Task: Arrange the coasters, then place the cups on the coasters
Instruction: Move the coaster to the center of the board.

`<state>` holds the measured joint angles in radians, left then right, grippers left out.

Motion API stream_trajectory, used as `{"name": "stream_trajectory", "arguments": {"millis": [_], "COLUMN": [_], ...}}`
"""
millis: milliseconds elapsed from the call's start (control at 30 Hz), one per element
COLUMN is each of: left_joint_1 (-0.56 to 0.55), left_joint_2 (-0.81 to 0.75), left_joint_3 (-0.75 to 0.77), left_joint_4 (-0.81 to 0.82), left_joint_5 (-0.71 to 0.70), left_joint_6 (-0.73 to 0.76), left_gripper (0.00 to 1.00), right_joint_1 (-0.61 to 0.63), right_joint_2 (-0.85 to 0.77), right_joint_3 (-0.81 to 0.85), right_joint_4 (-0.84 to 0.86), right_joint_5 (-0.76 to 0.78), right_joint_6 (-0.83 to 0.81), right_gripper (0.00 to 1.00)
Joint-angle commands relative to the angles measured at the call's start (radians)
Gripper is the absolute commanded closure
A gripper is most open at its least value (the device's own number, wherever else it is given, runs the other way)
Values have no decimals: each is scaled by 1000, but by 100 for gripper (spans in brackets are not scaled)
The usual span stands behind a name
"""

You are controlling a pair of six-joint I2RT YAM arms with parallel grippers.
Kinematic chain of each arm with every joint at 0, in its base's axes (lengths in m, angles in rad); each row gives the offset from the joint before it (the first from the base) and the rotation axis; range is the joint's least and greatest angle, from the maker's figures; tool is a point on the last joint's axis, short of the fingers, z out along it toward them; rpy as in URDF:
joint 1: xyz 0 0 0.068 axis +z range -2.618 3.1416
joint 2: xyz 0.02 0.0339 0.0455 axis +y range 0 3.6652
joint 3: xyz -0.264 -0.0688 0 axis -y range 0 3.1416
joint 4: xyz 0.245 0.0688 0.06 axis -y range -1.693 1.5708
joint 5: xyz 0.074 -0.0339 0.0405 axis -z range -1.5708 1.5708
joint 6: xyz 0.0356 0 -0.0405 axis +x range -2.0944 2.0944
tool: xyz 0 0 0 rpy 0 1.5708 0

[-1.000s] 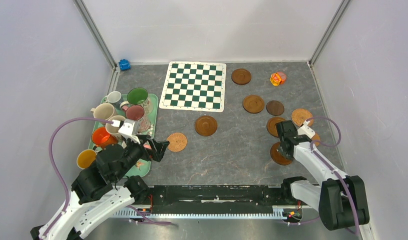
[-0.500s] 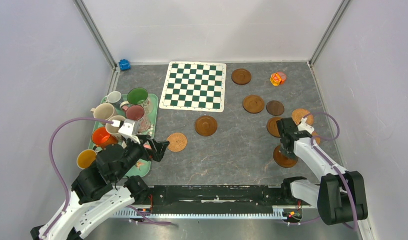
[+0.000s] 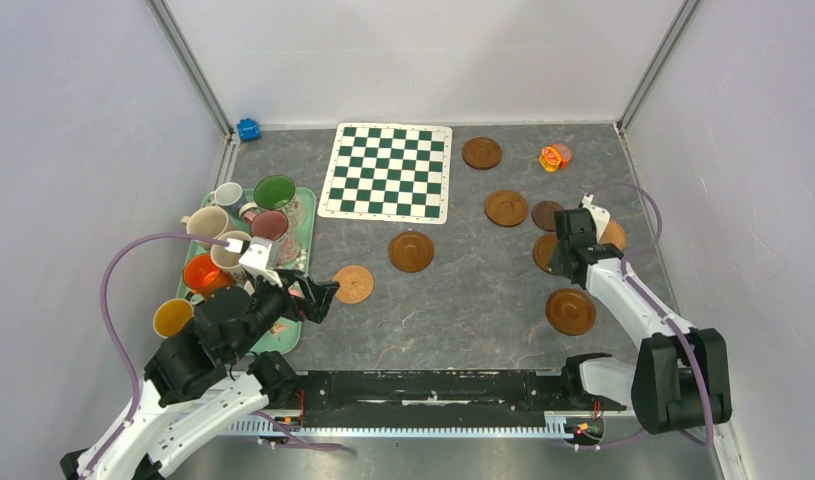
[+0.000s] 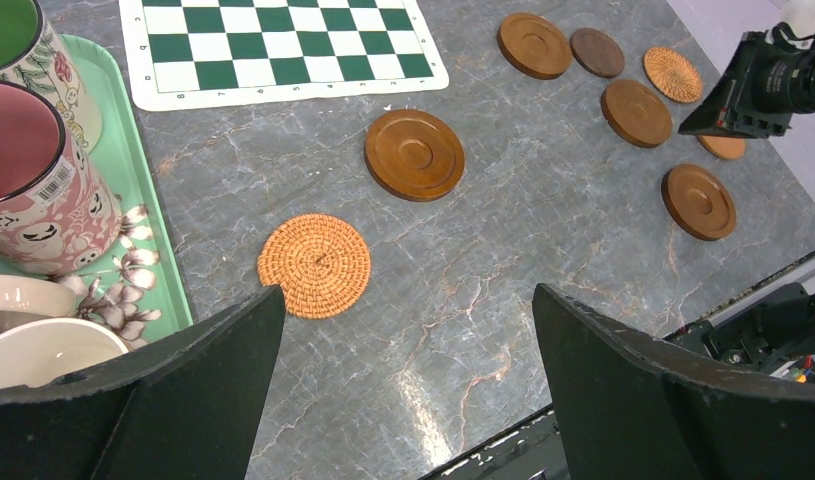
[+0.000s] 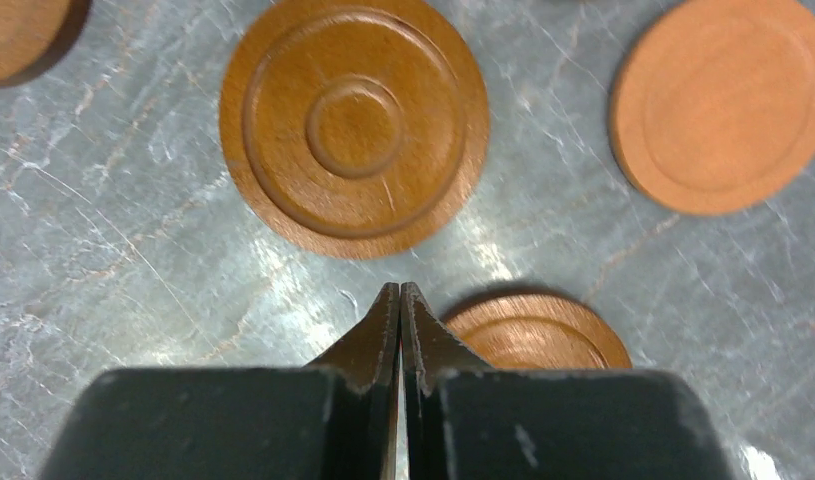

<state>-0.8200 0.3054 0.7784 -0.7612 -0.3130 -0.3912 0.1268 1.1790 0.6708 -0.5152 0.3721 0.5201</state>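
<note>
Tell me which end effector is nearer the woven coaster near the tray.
Left. The left end effector is open right beside the woven coaster; the right end effector, shut, is across the table among the wooden coasters.

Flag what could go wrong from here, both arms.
1. The right gripper is shut and looks low over closely spaced coasters, the ridged brown coaster and the smooth orange coaster. A push could slide one into its neighbour.
2. The pink mug stands crowded among others on the mint tray. The open left gripper, reaching in, may knock them.
</note>
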Motion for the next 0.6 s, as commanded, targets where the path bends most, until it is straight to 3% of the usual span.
{"name": "stream_trajectory", "arguments": {"millis": [0,233,567], "left_joint_1": [-2,-2,-2], "left_joint_2": [5,-16,-22], "left_joint_3": [1,0,0], "left_joint_4": [30,30,31], "left_joint_5": [-5,-12,-12], "left_joint_6": [19,20,20], "left_gripper": [0,0,0], "right_joint_1": [-3,-4,-14], "right_joint_2": [46,161,187], "right_joint_3": [27,40,-6], "right_joint_4": [171,216,258], "right_joint_5": [-31,-8,32], "right_joint_6": [-87,-82,-86], "right_gripper": [100,100,100]}}
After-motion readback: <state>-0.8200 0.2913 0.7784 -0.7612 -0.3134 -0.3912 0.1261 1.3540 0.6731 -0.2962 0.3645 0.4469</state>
